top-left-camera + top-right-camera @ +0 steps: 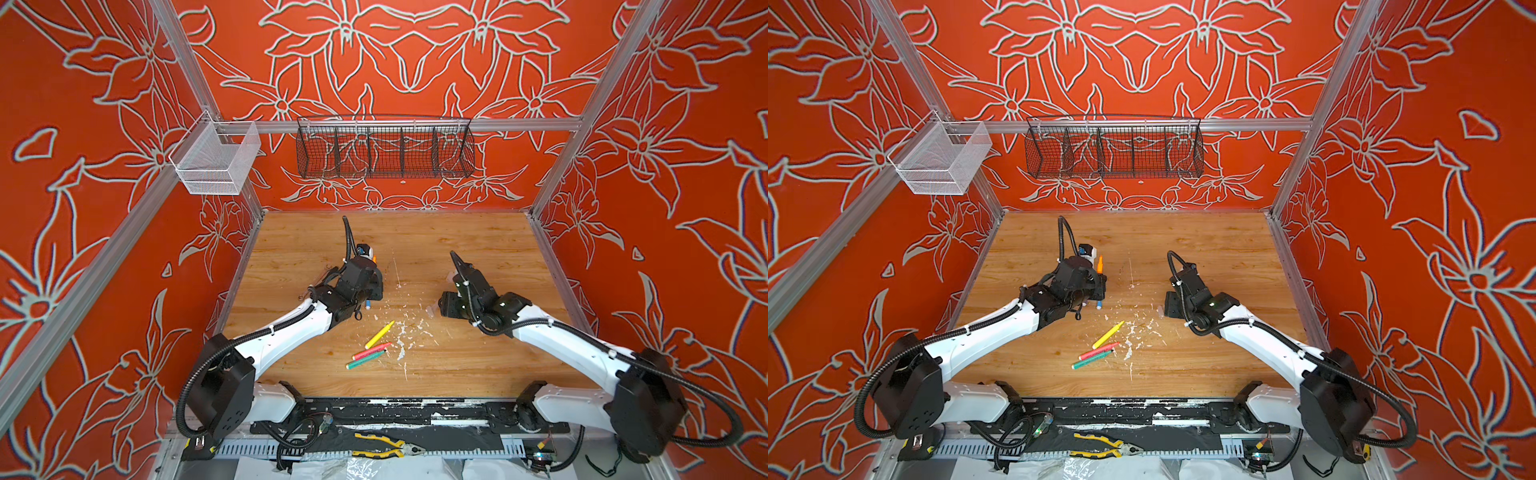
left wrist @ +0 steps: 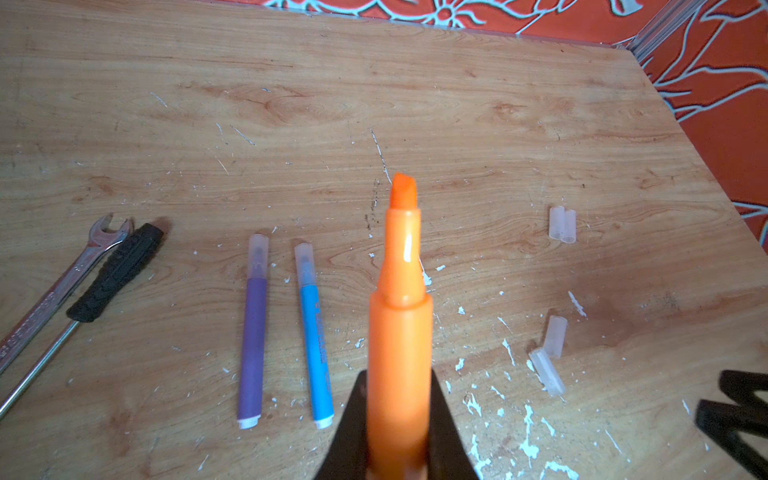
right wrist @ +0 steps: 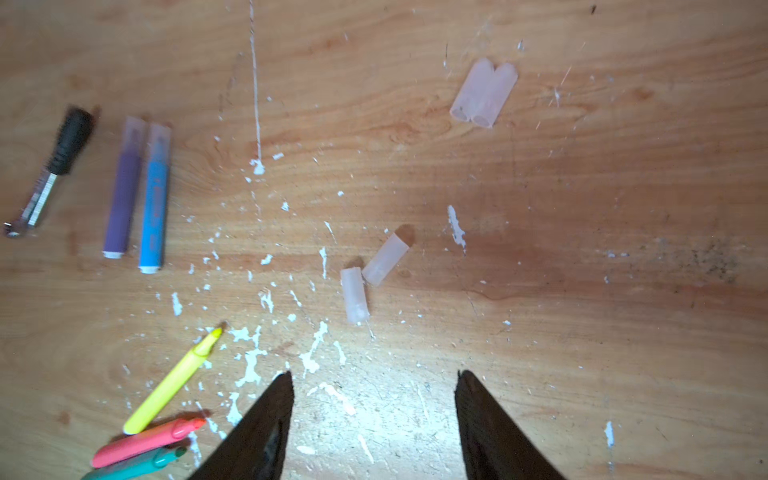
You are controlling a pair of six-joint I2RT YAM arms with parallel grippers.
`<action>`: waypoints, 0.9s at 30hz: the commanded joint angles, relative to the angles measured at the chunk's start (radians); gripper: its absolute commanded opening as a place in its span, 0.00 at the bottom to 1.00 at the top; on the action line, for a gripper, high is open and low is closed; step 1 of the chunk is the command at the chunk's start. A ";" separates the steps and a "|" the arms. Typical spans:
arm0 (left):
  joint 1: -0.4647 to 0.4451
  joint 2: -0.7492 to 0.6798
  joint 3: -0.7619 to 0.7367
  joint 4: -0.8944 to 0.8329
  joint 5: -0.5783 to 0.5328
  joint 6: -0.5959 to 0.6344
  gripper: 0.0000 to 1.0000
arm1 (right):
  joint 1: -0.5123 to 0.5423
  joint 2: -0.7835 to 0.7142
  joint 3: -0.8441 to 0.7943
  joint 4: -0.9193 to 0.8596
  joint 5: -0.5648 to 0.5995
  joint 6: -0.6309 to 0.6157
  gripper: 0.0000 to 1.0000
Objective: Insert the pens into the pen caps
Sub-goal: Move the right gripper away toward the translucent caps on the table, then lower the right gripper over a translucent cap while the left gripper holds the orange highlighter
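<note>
My left gripper (image 2: pixel 399 376) is shut on the orange pen (image 2: pixel 400 324), whose bare chisel tip points away from the wrist; in a top view the orange pen (image 1: pixel 1099 265) sticks up past the left gripper (image 1: pixel 1098 284). A purple pen (image 2: pixel 253 332) and a blue pen (image 2: pixel 316 332) lie side by side, each with a clear cap on. Two pen caps (image 3: pixel 484 92) lie loose, touching each other, and two more (image 3: pixel 386 259) (image 3: pixel 354 295) lie nearer. My right gripper (image 3: pixel 374 376) is open over bare wood with nothing in it. Yellow (image 1: pixel 379 334), pink-red (image 1: pixel 371 351) and green (image 1: pixel 365 360) pens lie uncapped.
A wrench (image 2: pixel 54 291) and a black-handled screwdriver (image 2: pixel 112 274) lie beside the purple pen. White flecks (image 3: pixel 249 365) dot the wooden table (image 1: pixel 457 365). Yellow-handled pliers (image 1: pixel 388 446) rest on the front rail. A black wire basket (image 1: pixel 384 151) and a white one (image 1: pixel 216 160) hang above.
</note>
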 commanded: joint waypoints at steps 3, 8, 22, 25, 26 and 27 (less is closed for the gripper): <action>-0.001 -0.045 -0.021 0.021 0.010 -0.021 0.00 | 0.005 0.092 0.062 -0.062 0.021 -0.032 0.64; -0.002 -0.048 -0.023 0.023 0.013 -0.020 0.00 | 0.005 0.160 0.098 -0.087 0.024 -0.045 0.65; -0.001 -0.035 -0.015 0.019 0.016 -0.016 0.00 | 0.000 0.397 0.285 -0.174 0.094 -0.058 0.66; -0.002 -0.034 -0.013 0.019 0.024 -0.017 0.00 | -0.002 0.445 0.315 -0.175 0.100 -0.066 0.67; 0.000 -0.033 -0.012 0.017 0.024 -0.018 0.00 | -0.005 0.464 0.331 -0.187 0.104 -0.071 0.66; 0.000 -0.033 -0.012 0.017 0.026 -0.017 0.00 | -0.008 0.477 0.340 -0.192 0.107 -0.072 0.67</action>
